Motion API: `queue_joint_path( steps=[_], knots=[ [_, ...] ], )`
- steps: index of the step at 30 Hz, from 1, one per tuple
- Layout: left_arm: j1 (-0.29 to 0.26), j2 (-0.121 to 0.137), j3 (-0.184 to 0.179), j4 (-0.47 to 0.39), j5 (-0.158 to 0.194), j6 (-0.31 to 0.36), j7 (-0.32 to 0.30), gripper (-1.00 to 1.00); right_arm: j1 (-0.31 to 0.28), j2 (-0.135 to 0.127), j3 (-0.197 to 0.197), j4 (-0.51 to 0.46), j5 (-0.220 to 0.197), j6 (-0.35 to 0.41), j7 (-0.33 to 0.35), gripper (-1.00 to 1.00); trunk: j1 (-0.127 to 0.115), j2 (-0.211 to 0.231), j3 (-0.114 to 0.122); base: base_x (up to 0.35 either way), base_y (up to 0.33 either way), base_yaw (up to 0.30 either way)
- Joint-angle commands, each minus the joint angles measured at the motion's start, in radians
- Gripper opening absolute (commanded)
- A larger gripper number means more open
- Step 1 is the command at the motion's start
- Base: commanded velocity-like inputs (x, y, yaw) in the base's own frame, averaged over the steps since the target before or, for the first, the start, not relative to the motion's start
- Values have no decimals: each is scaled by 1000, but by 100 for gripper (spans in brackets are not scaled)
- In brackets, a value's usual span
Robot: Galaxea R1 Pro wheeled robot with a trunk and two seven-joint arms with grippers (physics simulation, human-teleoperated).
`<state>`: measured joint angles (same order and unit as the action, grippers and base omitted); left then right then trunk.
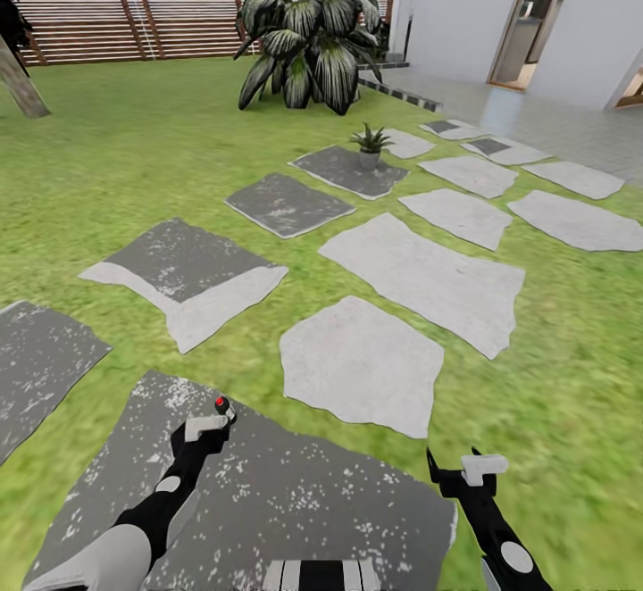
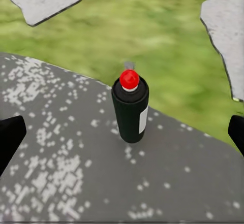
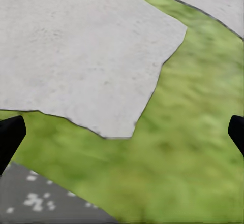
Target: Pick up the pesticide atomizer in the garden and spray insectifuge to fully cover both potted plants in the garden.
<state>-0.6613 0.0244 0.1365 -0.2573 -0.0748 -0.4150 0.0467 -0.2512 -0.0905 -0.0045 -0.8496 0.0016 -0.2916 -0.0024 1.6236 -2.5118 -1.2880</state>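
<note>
The pesticide atomizer [image 2: 129, 113], a slim dark bottle with a red top and a pale label, stands upright on a dark speckled stone slab [image 2: 61, 183]. In the head view its red cap [image 1: 221, 404] shows just past my left gripper [image 1: 208, 428]. The left gripper [image 2: 122, 135] is open, its fingers [image 2: 10, 140] wide apart on either side of the bottle and not touching it. My right gripper [image 1: 471, 469] is open with nothing in it, over grass by a pale stone [image 3: 76, 51]. One small potted plant [image 1: 370, 145] sits far ahead on a dark stepping stone.
Several flat stepping stones [image 1: 420, 274] cross the lawn toward a tiled patio and white house wall [image 1: 464, 11]. A big striped-leaf shrub [image 1: 308, 29] stands behind the plant. A slatted wooden fence [image 1: 134, 24] closes the back, with a trunk [image 1: 20, 82] at far left.
</note>
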Motion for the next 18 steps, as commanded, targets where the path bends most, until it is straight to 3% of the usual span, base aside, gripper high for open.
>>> queue_joint_path(
  steps=[1, 18],
  knots=[
    [-1, 0, 3, 1, -8, -4, 4, 100, 0, 0, 0, 0, 0, -3, 0, 100, 0, -1, -5, 0, 0, 0],
    [0, -1, -1, 9, -8, -34, 2, 100, 0, 0, 0, 1, 1, -3, -1, 100, 4, -3, -54, 0, 0, 0]
  ],
)
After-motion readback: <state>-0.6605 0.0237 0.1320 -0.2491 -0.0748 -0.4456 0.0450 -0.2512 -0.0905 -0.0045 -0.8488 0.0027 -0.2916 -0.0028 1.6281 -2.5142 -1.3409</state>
